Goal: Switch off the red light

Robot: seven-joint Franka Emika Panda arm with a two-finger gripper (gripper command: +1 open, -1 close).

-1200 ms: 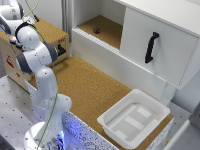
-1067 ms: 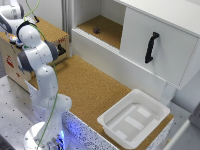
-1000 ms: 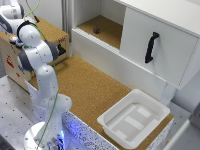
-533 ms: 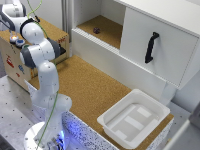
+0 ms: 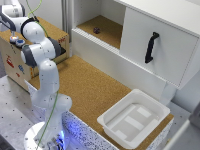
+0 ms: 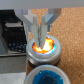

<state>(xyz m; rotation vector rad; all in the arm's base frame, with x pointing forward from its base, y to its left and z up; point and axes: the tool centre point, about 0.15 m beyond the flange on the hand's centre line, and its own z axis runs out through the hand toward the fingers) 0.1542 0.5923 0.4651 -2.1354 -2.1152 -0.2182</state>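
Red light [image 6: 43, 47]: a small round button-lamp in a light grey rim, glowing orange-white in the wrist view, so lit at this moment. It sits on the cork top of a wooden box, between a blue round button and the gripper's fingers above it.
Red light in the exterior view: a small orange glow on the box top at the far left, just under the gripper.
Blue button [image 6: 47, 75]: a round blue cap in a pale ring, just beside the red light, partly cut off by the edge of the wrist view.
Gripper [image 6: 41, 34]: two pale fingers brought close together with only a narrow gap, tips down on or just at the glowing lamp; contact cannot be told for sure. It grasps nothing.
Gripper in the exterior view [image 5: 15, 39]: reaching down over the box top at the exterior view's far left, its fingers too small to read.
Arm [image 5: 42, 70]: white Panda, base at the near left, folded up and back toward the box.
Wooden box [image 5: 12, 62]: cork-topped, with stickers on its front, at the far left.
Cork tabletop [image 5: 90, 90]: runs from the box toward the right.
White tray [image 5: 134, 117]: rectangular plastic bin, near right, well apart from the box.
White cabinet [image 5: 165, 35]: at the far right, sliding door with a black handle [image 5: 151, 47]; the open left bay holds a small dark object [image 5: 96, 30], too blurred to name.
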